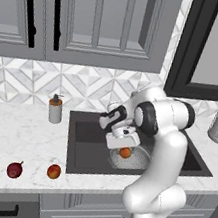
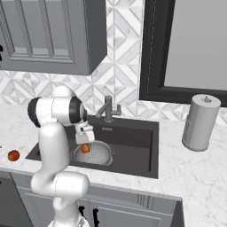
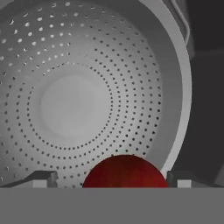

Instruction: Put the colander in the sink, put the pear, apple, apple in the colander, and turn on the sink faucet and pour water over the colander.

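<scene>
Where tool (image 3: pixel 111 179) gapes, apple (image 3: pixel 124 171) between tips.

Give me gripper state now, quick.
Gripper: open, fingertips spread either side of a round orange-red apple, above the perforated silver-grey metal colander. Whether it touches the apple cannot be told.

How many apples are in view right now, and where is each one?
2. One apple sits between the open end effector fingers, over the colander in the sink. The other apple lies on the counter, right of the pear.
</scene>
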Robot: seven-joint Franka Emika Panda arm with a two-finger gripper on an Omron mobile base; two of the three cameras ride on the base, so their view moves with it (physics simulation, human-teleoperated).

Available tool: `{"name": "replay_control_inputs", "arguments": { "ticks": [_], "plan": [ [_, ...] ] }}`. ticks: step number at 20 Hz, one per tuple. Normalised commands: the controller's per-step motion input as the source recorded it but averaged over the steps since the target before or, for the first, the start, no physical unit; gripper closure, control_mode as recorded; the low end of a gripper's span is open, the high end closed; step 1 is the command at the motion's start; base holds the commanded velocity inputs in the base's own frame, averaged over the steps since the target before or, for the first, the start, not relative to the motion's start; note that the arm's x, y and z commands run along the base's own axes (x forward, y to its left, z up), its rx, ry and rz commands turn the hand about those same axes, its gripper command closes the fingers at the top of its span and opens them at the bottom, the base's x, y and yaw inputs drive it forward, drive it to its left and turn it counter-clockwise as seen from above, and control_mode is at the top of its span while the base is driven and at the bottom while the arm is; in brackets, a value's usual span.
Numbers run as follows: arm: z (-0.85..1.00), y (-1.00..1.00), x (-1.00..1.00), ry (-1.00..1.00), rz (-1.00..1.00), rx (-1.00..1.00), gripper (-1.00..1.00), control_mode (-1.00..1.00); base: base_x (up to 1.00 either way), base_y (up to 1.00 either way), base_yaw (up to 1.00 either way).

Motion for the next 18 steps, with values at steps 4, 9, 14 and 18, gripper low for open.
{"name": "replay_control_inputs", "arguments": {
  "ticks": [4, 9, 14, 18],
  "plan": [
    [0.05, -0.03, -0.33, -0.13, 0.0, 0.0, -1.0, -1.0, 0.0, 0.0, 0.0],
    [0.11, -0.09, -0.14, -0.14, 0.0, 0.0, -1.0, -1.0, 0.0, 0.0, 0.0],
    [0.01, -0.17, 0.0, -0.2, 0.03, 0.01, -1.0, -1.0, 0.0, 0.0, 0.0],
    [0.5, 0.14, -0.13, -0.08, 0.03, 0.02, -1.0, -1.0, 0.0, 0.0, 0.0]
  ]
}}
